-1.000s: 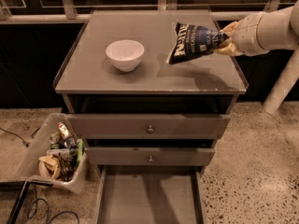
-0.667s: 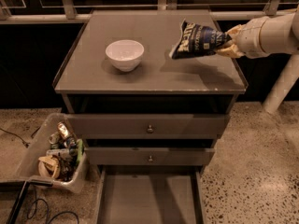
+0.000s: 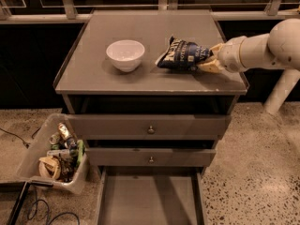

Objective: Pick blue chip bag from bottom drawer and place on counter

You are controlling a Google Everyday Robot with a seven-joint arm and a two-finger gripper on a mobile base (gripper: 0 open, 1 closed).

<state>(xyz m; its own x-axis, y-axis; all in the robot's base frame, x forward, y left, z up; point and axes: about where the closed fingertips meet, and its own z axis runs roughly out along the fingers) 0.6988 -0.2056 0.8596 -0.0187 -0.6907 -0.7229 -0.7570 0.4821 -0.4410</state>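
Counter (image 3: 93, 76): grey top of the cabinet, with the bowl left of centre and the chip bag on its right half
Bottom drawer (image 3: 150, 203): pulled out at the foot of the cabinet, below two knobbed drawers; its flat floor shows nothing lying in it
Arm (image 3: 262, 48): pale, reaching in from the right, low over the counter's right edge
Bin (image 3: 35, 146): on the floor left of the cabinet, holding cans and wrappers
Bowl (image 3: 125, 54): white, upright, just left of the chip bag and apart from it
Chip bag (image 3: 180, 55): a second ago it hung tilted, clear above the counter; now it lies lower on its side and looks to be resting on the surface
Gripper (image 3: 208, 62): at the chip bag's right end, fingers pinched on its crimped edge; it has come down with the bag
Meaning for the task: the lift out of the drawer is done and the placing looks nearly complete; what likely remains is letting go and drawing the arm back
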